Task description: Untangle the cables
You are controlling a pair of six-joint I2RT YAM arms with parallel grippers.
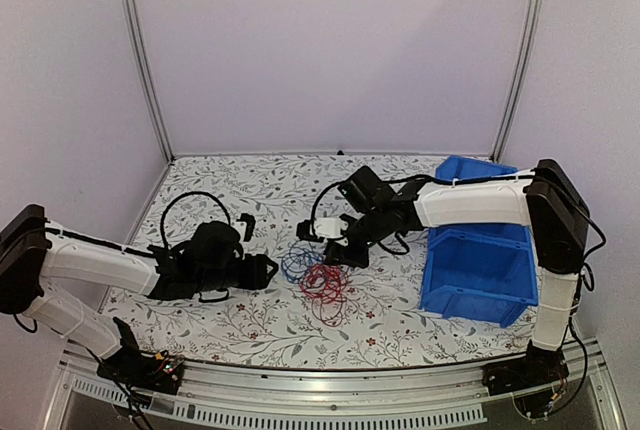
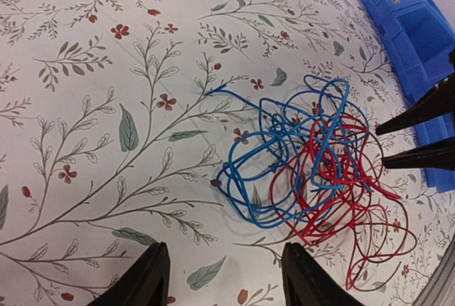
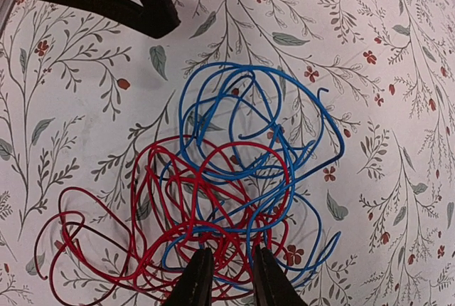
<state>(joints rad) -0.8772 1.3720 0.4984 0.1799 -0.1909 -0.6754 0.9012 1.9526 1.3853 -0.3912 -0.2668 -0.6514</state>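
Cables (image 1: pixel 316 275) (image 2: pixel 313 171) (image 3: pixel 227 178) = one loose clump of very thin wire, lying flat on the floral surface (image 1: pixel 240 325) btwn the two claws. Two colours show, blue and red. Blue strands make several big open loops, stacked and crossing. Red ones make tighter curls plus a few wide loops that spill out past the clump's edge. The colours interlace where they meet, blue over red in places and red over blue in others. One blue end sticks out free w/ a small hook, and a second blue end runs out straight. L claw (image 2: pixel 224 249) is released: fingers wide apart, nothing btwn them, tips near the clump but not touching. The clump sits ahead of it and to its right, blue part nearest. R claw (image 3: pixel 229 250) has its fingers drawn close w/ a narrow gap left. Its tips hover above the clump's edge, w/ red and blue strands running into the gap; can't tell if it's actually pinching them. From R claw, the red mass lies ahead-left and the blue loops ahead-right. Blue bin (image 1: pixel 478 275) sits behind R claw, well apart from the cables.
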